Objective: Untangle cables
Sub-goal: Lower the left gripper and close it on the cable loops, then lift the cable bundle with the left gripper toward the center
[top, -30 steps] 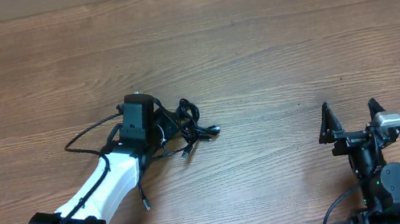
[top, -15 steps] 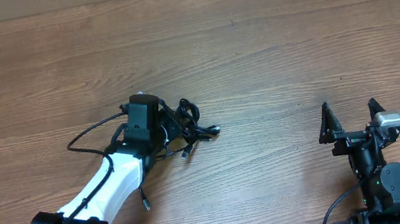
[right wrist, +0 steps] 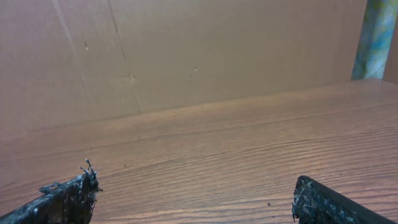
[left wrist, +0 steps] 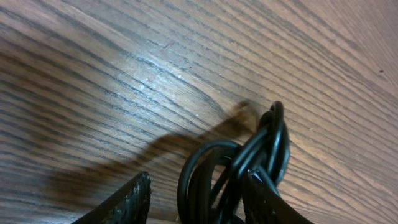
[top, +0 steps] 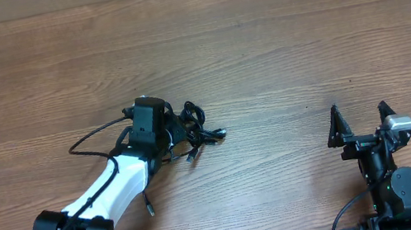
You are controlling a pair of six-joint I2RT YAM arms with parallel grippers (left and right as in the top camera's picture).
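Several thin black flexible cords point(top: 193, 127) sit knotted between the left gripper point(left wrist: 200, 191) fingers, which stand half spread; whether they pinch, I cannot tell. Well apart, the right gripper point(top: 359, 112) gapes empty. Nothing looks untangled yet.

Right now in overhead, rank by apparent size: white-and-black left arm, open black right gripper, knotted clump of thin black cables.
1. left arm
2. right gripper
3. cable clump, partly under the arm.
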